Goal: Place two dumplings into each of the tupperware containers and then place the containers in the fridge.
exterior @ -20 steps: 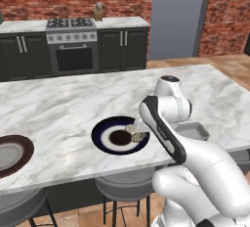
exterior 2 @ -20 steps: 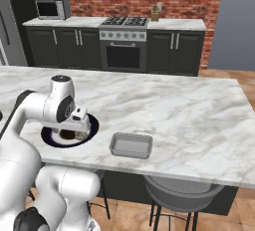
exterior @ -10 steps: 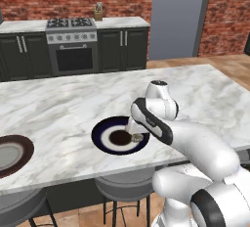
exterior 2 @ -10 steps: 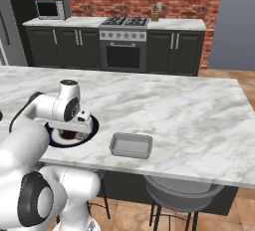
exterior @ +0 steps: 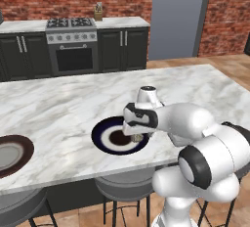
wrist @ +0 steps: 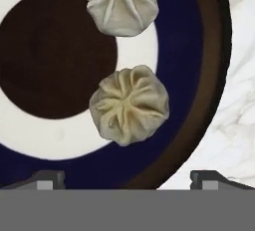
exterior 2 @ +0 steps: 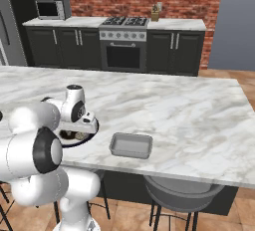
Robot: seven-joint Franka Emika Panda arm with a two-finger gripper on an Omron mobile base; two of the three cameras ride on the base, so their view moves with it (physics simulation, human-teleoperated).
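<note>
Two pale pleated dumplings lie on a round plate [wrist: 199, 75] with a dark blue rim. One dumpling [wrist: 128, 104] sits just ahead of my gripper [wrist: 128, 180], and the other dumpling [wrist: 123, 3] lies further along the plate. My gripper is open, its fingertips [wrist: 47, 179] spread wider than the near dumpling, and it holds nothing. From the base, my gripper [exterior: 137, 134] hangs low over the right side of the plate [exterior: 105, 140]. A grey tupperware container [exterior 2: 131, 145] stands empty on the counter to the right of the plate [exterior 2: 92, 130]. The fridge [exterior 2: 5, 31] shows at the far left edge.
A second round plate [exterior: 10, 155] sits at the counter's left end. Stools [exterior: 122, 187] stand under the marble island's near edge. A stove [exterior: 73, 50] and dark cabinets line the back wall, with a microwave [exterior 2: 50, 8] on that counter.
The arm's elbow has swung forward. The hand has stayed over the plate's right side and come closer to it. The jaws remain open.
</note>
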